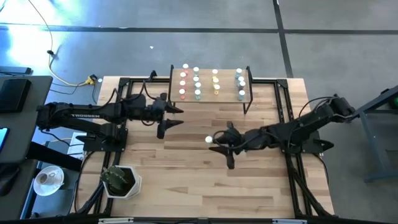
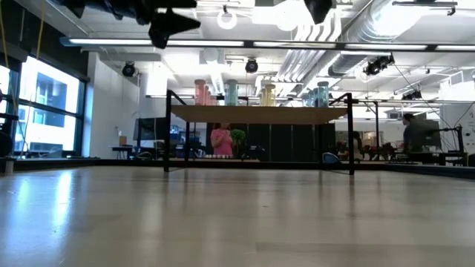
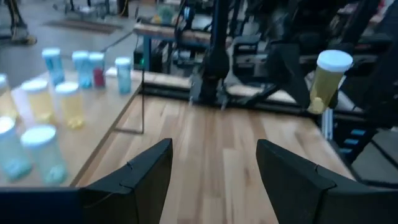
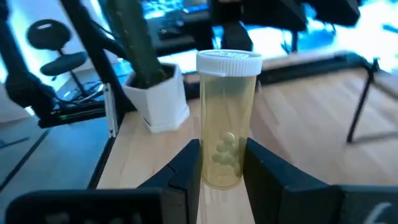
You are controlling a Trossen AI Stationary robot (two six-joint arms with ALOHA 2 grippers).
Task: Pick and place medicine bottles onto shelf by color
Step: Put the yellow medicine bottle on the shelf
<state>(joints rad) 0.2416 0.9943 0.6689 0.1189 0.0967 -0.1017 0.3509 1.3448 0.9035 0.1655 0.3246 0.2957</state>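
Yellow bottle (image 4: 227, 118) is standing upright between the right gripper's (image 4: 222, 163) fingers, which are clamping its lower part above the tabletop (image 1: 186, 180). I think it should be travelling level toward the left gripper, ahead of the fingers. Left gripper (image 3: 214, 171) is moving to meet the bottle, fingers apart.

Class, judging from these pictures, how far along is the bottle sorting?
Done: rows of bottles stand on the shelf, grouped by color. In hand: the right gripper holds a yellow bottle above the table. Left: shelving it. The left gripper is moving, open, empty.
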